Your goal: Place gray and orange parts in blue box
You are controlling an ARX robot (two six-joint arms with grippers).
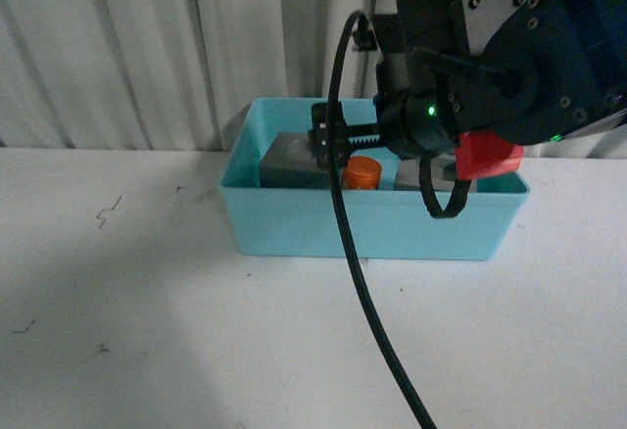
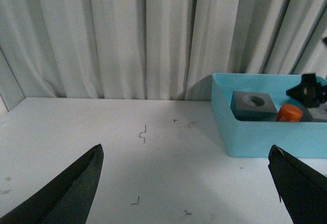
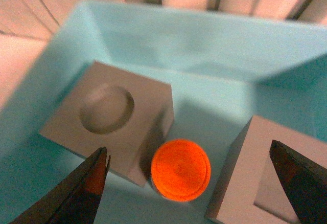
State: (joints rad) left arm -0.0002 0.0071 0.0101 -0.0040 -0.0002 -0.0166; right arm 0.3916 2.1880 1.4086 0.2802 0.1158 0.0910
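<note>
The blue box stands at the back of the white table, against the curtain. Inside it lie a gray cube with a round recess, an orange cylinder standing on end, and a second gray cube with a rectangular recess. The same gray cube and orange cylinder show in the blue box in the left wrist view. My right gripper hangs open over the box, right above the orange cylinder, holding nothing. My left gripper is open above bare table, left of the box.
A black cable runs from the right arm down across the table in front of the box. White curtain closes off the back. Small dark marks dot the table surface.
</note>
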